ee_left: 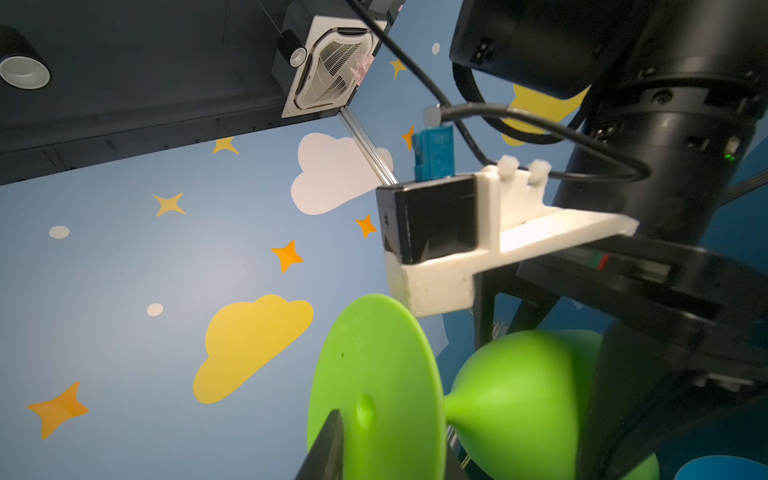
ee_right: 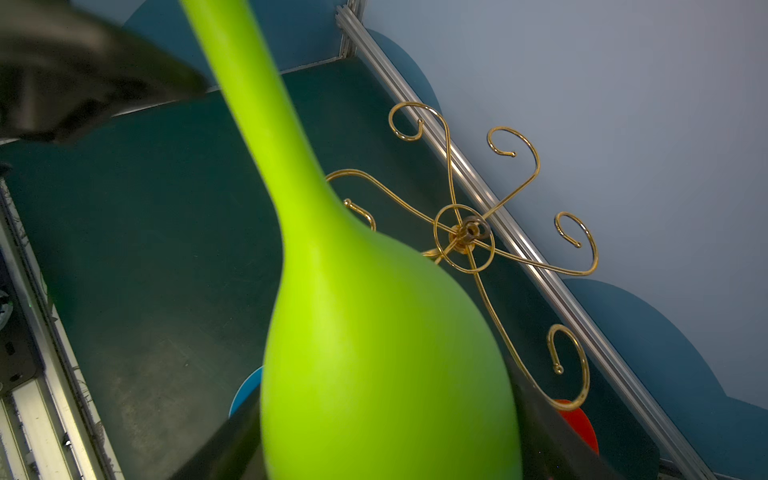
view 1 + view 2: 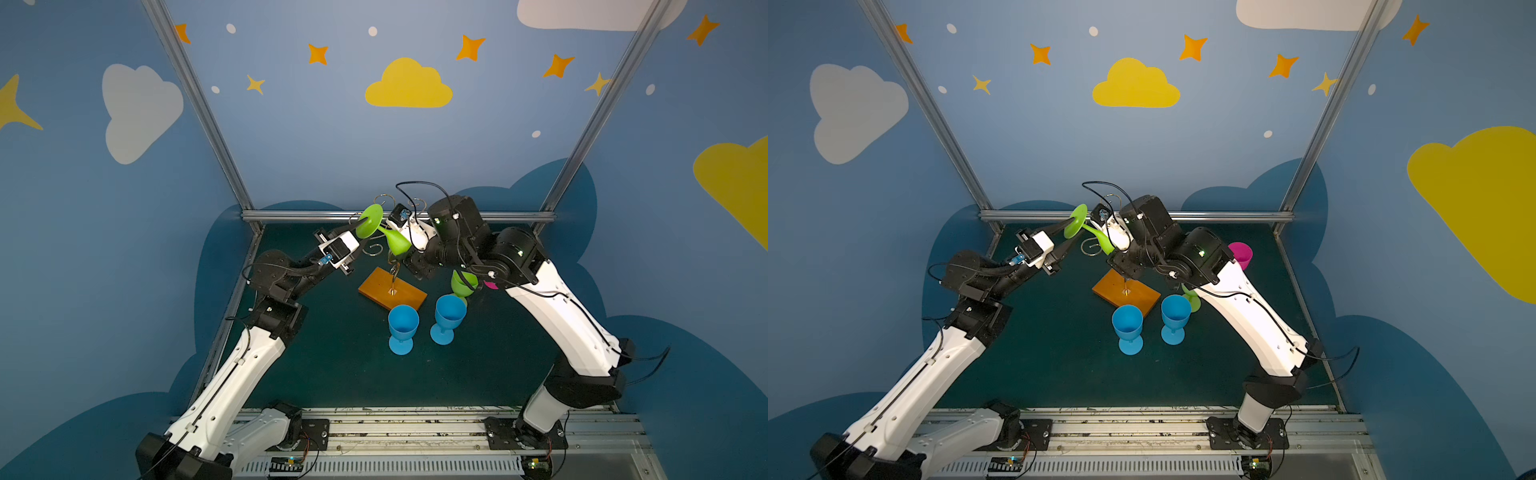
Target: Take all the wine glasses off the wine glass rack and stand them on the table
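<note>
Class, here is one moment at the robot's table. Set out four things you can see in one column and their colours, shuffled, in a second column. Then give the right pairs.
Things:
1. raised wine glass
2. wine glass rack base
3. pair of wine glasses nearest the camera
4. wine glass farthest right

Colours:
A. blue
B. pink
C. green
D. orange-brown

Pairs: 1-C; 2-D; 3-A; 4-B

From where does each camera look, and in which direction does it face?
Top views: high in front, looking down at both arms, the wine glass rack and blue glasses.
Left wrist: looks up along the green wine glass foot to the wall; right arm shows.
Right wrist: looks down the glass bowl at the rack's scroll arms.
All share the green glass.
</note>
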`<state>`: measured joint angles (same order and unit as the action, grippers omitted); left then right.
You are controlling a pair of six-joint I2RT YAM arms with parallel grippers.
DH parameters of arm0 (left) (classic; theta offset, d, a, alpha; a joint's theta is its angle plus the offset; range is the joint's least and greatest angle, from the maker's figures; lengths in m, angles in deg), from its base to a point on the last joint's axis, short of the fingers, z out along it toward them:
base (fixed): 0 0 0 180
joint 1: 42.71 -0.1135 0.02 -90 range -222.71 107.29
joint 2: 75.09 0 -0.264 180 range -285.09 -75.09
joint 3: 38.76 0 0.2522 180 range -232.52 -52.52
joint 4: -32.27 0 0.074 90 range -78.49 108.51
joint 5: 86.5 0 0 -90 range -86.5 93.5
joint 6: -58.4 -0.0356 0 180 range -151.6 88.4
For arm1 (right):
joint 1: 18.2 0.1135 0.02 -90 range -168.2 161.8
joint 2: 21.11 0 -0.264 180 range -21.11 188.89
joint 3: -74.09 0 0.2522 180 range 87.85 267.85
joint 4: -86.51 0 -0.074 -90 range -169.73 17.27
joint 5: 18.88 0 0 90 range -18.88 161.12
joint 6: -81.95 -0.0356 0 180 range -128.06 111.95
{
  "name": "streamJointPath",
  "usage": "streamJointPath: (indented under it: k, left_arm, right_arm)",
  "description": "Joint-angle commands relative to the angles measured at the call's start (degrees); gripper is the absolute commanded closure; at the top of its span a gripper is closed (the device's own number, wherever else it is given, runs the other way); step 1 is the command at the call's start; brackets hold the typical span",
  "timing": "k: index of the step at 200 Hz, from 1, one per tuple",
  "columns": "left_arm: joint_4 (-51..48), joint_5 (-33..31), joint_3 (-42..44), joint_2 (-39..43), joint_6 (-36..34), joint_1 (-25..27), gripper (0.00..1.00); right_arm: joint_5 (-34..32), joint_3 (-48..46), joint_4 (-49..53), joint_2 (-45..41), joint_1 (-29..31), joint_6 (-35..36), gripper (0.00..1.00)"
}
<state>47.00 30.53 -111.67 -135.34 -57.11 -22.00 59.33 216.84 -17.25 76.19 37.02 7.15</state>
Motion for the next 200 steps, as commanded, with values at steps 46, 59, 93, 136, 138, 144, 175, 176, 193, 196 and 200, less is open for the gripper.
streamJointPath:
  k: [46,59,93,136,138,144,175,176,193,196,200]
  left_arm:
    - [1.7,-2.5,-1.9,-0.4,-0.2,0.4,0.86]
    - [2.2,-3.5,-2.0,-0.4,0.0,0.5,0.92]
    - [2.9,-7.9,-2.1,0.2,1.7,0.5,0.97]
    - [0.5,-16.4,-1.9,0.8,5.8,0.4,0.97]
    - [0.5,-16.6,-1.9,0.8,6.0,0.4,0.97]
    - [0.1,-17.6,-1.8,0.8,6.5,0.4,0.97]
    - [-3.1,-22.4,-2.6,0.8,12.1,-0.1,0.97]
    - [-3.2,-22.4,-2.7,0.8,12.3,-0.2,0.97]
    - [-5.4,-22.6,-3.3,0.7,16.4,-1.0,0.97]
    - [-5.6,-22.4,-3.4,0.7,17.2,-1.2,0.97]
    - [-5.9,-22.1,-3.4,0.7,18.2,-1.6,0.97]
  right_arm:
    - [1.1,1.8,3.3,0.9,0.7,1.3,0.86]
    - [1.4,2.1,3.3,0.9,0.7,1.3,0.81]
    - [3.4,0.8,1.6,-0.4,0.8,1.6,0.41]
    - [8.3,-5.8,-7.3,-6.0,0.6,1.8,0.20]
    - [8.7,-6.2,-7.9,-6.4,0.6,1.8,0.20]
    - [9.7,-7.3,-9.6,-7.4,0.6,1.8,0.20]
    - [15.7,-13.6,-18.3,-13.1,-0.2,1.0,0.18]
    - [15.9,-13.8,-18.6,-13.3,-0.3,1.0,0.18]
    - [19.7,-18.1,-24.0,-17.0,-1.3,-0.1,0.18]
    - [20.2,-18.8,-24.7,-17.6,-1.5,-0.4,0.18]
    - [20.9,-19.6,-25.8,-18.4,-1.9,-0.7,0.18]
